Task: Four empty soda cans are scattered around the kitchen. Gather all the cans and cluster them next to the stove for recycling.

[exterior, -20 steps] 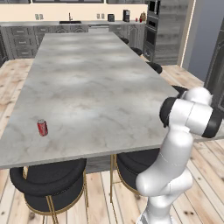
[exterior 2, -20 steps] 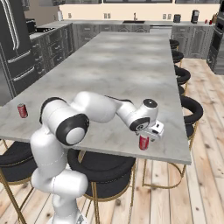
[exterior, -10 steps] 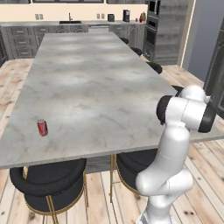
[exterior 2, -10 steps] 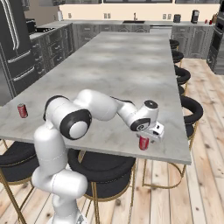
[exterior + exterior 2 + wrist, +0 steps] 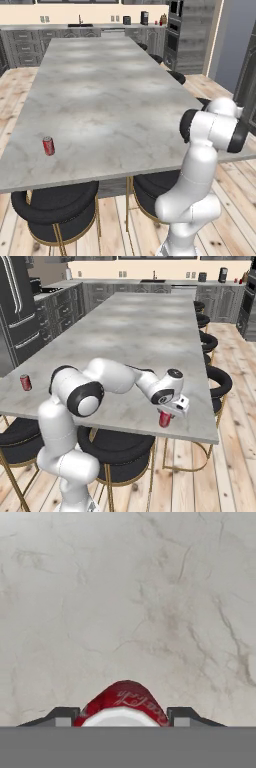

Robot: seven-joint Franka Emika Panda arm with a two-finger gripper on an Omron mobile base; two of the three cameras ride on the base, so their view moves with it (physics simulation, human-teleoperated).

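Grey marble covered the long bench (image 5: 150, 331) that ran down the middle of the kitchen, with black stools (image 5: 220, 381) tucked along its sides and dark cabinets (image 5: 30, 42) against the far wall. At the near right corner of the bench, the gripper (image 5: 167, 415) reached down over a red can (image 5: 164, 419) that stood upright close to the edge. From the hand's own camera the can (image 5: 125, 704) sat squarely between the two dark fingertips (image 5: 60, 717), its silver top facing up, and the gripper was closed against its sides. A second can (image 5: 48, 146) stood upright on the opposite side of the bench near its front edge, well apart from the arm, and showed again at the left (image 5: 25, 382).
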